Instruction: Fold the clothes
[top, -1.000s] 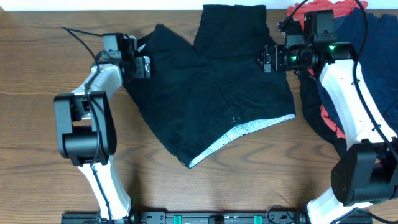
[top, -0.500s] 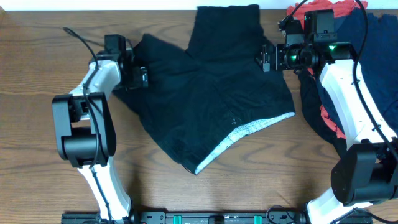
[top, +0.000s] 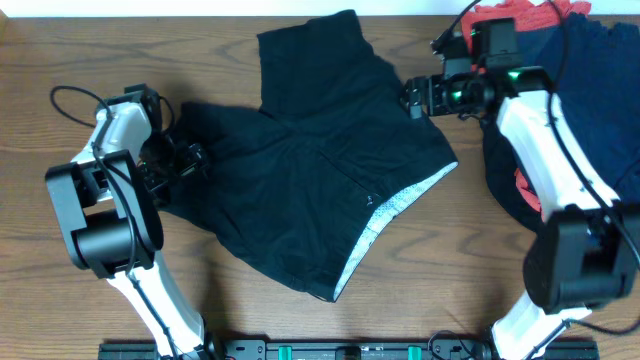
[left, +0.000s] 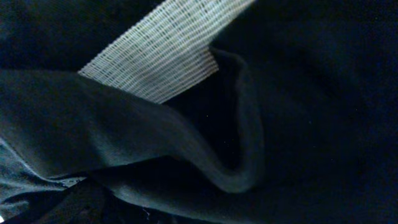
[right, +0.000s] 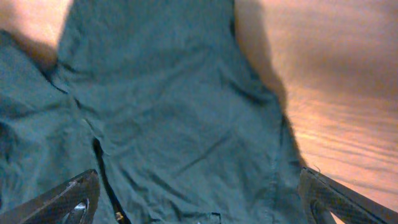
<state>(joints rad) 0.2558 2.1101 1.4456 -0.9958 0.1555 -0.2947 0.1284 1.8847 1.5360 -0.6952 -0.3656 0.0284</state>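
Note:
The black shorts (top: 310, 170) lie spread on the wooden table, with a strip of pale mesh lining (top: 395, 208) along the lower right hem and a tiny white mark (top: 372, 198). My left gripper (top: 185, 160) is at the shorts' left edge and open at the fabric. Its wrist view is filled with dark folds (left: 186, 143) and mesh lining (left: 161, 56); its fingers are hidden. My right gripper (top: 412, 96) is open over the shorts' upper right edge. Its two fingers (right: 199, 208) stand wide apart above the cloth (right: 174, 106) with nothing between them.
A pile of other garments lies at the right edge: navy (top: 600, 90), coral-red (top: 520, 15) and black. The right arm reaches over it. Bare wooden table (top: 60, 280) shows at the left and along the front (right: 348, 93).
My left gripper has moved left and toward the front; the shorts have shifted and turned. My right gripper has shifted slightly left and stays open.

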